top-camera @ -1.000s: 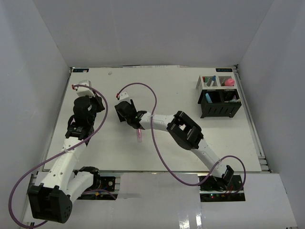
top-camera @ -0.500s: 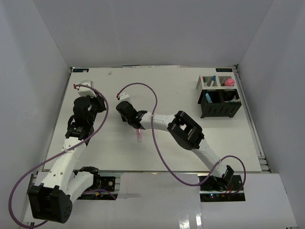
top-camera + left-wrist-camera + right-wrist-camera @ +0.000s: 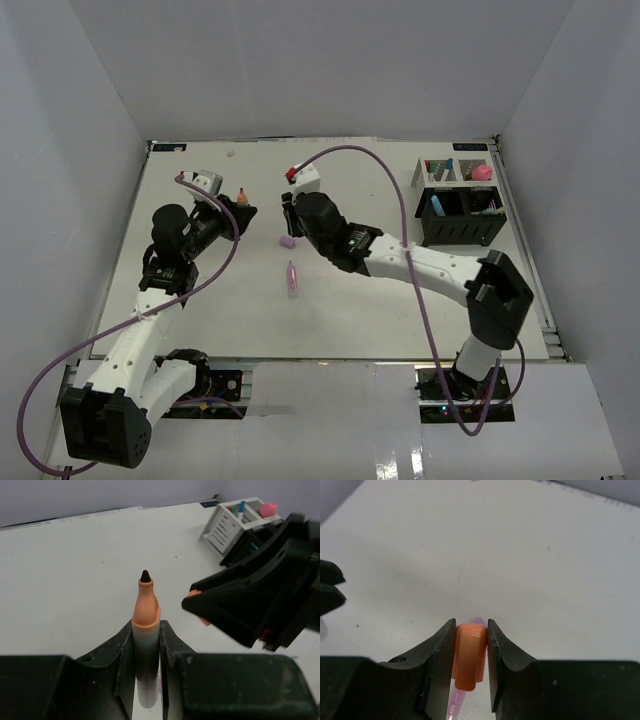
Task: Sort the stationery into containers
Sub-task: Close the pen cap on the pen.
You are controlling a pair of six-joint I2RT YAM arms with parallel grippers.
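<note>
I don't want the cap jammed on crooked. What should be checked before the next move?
1. Marker clamped in left fingers: ok.
2. Marker tip bare and clear of the fingers: ok.
3. Cap clamped in right fingers: ok.
4. Cap's open end facing the tip: cannot tell.
5. Cap lined up with the tip: not ok, it sits off to one side, apart from it.
</note>
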